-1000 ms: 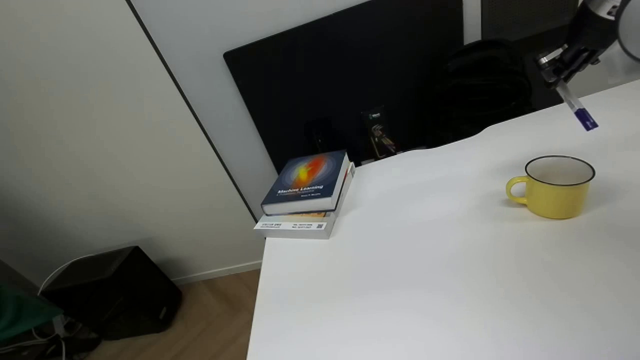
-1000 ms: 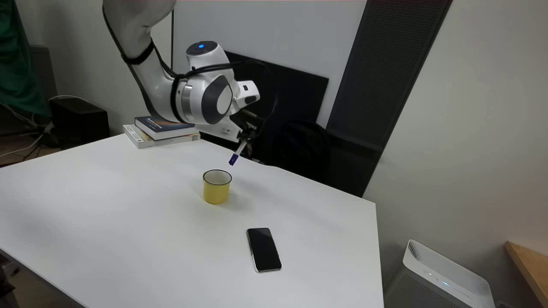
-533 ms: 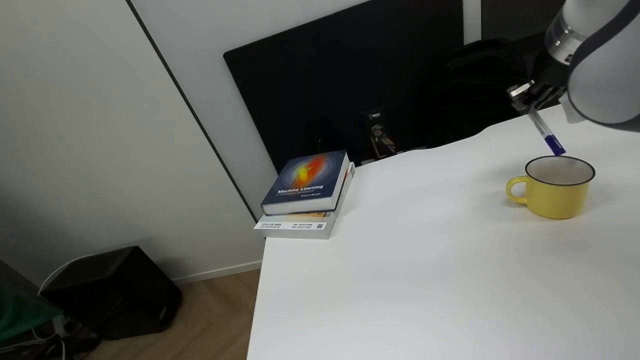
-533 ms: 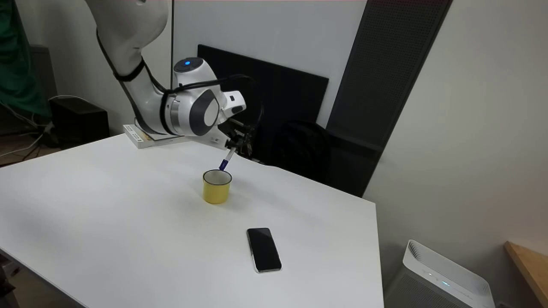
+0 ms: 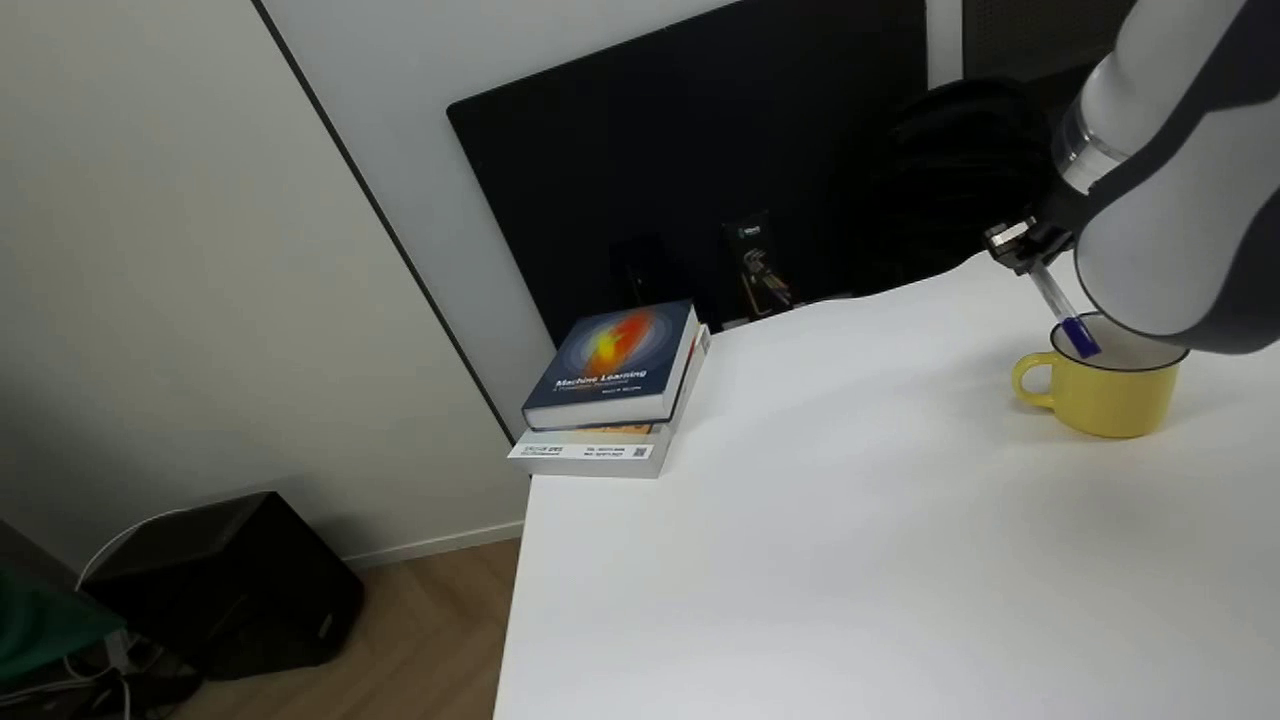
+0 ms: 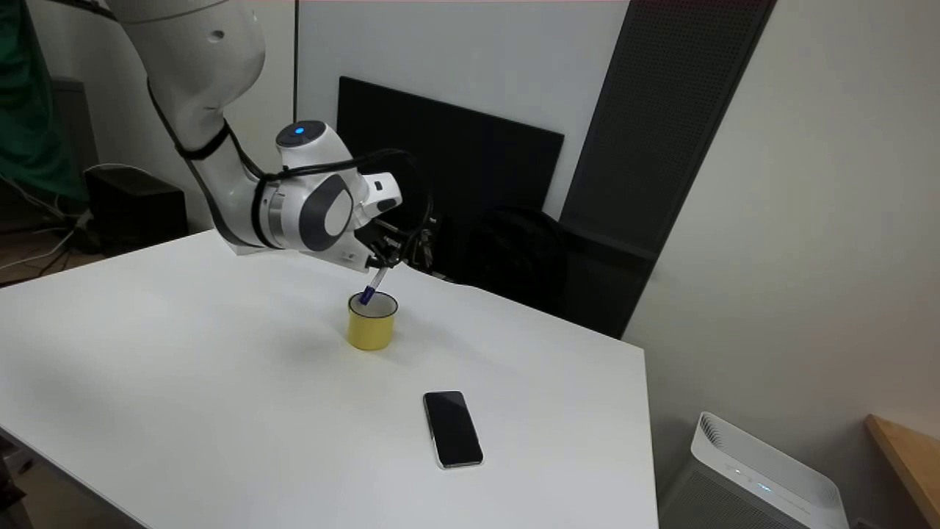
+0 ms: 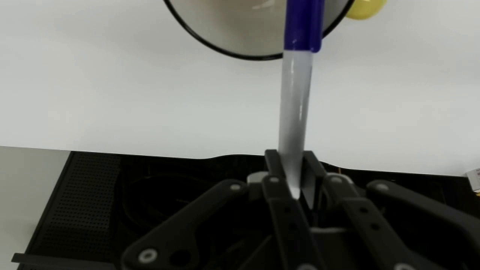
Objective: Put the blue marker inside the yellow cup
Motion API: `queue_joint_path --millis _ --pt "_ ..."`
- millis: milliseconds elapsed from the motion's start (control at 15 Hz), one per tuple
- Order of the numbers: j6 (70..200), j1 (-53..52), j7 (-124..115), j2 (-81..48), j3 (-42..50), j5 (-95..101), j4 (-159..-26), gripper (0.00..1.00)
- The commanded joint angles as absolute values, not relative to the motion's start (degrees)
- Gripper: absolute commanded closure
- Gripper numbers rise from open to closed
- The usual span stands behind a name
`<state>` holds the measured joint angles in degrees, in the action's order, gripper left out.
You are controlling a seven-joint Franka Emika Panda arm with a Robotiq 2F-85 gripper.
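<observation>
Wrist view had the tool [image 7: 291, 153] right up front, fingers [image 7: 273, 163] pinched on the pale end of the blue marker [image 7: 295, 97], so yeah, it was holding it. The blue cap [image 7: 303, 26] reached across the rim [image 7: 258, 57] of the yellow cup [image 7: 240, 30], over the opening, and in both exterior views it showed against the pale inside. Couldn't tell whether the tip was below the rim or just above it.

So imo this was the insertion step: pick done, release not yet. Next move probably called for lowering a bit more, maybe tipping the marker more upright so it wouldn't snag the rim, then letting go.

As for aim, the cap end pointed down at the mouth and the other end up into the tool. Long axis was tilted, neither upright nor flat; in an exterior view it ran from upper left to lower right, cap toward the handle [image 5: 1018, 381] side of the mouth.

Farther out, the cup stood upright on the bench [image 5: 800, 540] with a phone [image 6: 453, 430] well apart from it, then a stack of books [image 5: 615, 380] near a corner, and a black panel [image 5: 700, 150] behind.
</observation>
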<state>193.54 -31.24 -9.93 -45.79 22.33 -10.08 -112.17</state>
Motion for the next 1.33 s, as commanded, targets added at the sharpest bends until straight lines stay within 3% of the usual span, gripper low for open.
queue_joint_path --millis 0,1267 --pt "196.4 -32.3 -8.3 -47.6 23.0 -14.2 -111.6 0.96" --pt "197.8 -43.5 -5.5 -46.1 31.0 -28.5 -119.7 0.96"
